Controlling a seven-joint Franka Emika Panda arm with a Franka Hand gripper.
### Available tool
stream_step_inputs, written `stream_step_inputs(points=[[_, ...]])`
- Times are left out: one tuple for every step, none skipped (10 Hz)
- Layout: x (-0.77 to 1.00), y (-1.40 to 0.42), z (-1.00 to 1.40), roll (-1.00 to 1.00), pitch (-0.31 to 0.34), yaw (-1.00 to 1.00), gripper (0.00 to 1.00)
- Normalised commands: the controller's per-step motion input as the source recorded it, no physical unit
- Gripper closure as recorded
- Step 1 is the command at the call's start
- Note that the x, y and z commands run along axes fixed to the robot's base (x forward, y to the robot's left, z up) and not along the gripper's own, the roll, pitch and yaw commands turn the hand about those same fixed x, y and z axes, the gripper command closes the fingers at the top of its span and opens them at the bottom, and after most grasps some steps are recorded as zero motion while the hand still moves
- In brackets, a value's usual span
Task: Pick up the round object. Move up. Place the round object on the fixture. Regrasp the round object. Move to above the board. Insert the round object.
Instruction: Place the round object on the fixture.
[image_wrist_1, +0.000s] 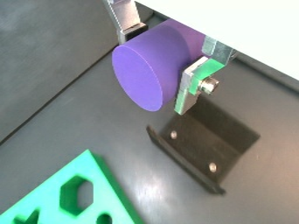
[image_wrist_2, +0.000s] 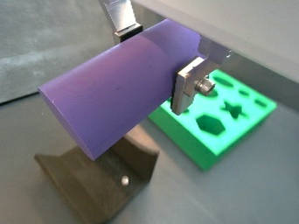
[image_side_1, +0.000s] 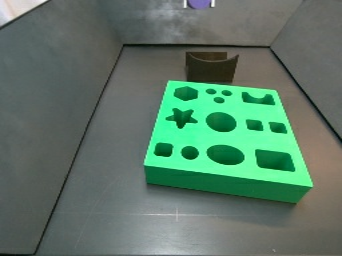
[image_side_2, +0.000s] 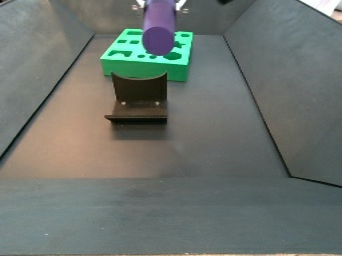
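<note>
Aloft, gripper (image_wrist_1: 163, 54) clamping one round object (image_wrist_1: 152, 72)

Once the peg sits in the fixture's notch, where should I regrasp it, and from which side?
The gripper is shut on the round object, held above the fixture. The peg is a smooth cylinder, so probably clamp across its curved sides, not its flat ends. The fixture's upright wall sits behind the notch, so coming from above onto the overhanging end looks safest.

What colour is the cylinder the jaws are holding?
Purple: the smooth cylinder peg in the gripper, high above the fixture, clearest in a wrist view.
</note>
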Motion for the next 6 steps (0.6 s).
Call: stream_step_inputs(points=[[0.67, 0.07, 0.01, -1.0, 0.083, 0.05, 1.0], [0.52, 0.06, 0.01, -1.0, 0.112, 0.02, 1.0], [0.4, 0.05, 0.0, -1.0, 0.137, 0.0, 1.0], [0.29, 0.05, 0.0, -0.85, 0.141, -0.03, 1.0], [0.18, 0.05, -0.01, -0.67, 0.134, -0.06, 1.0], [0.07, 0.05, 0.0, -0.43, 0.107, -0.09, 1.0]])
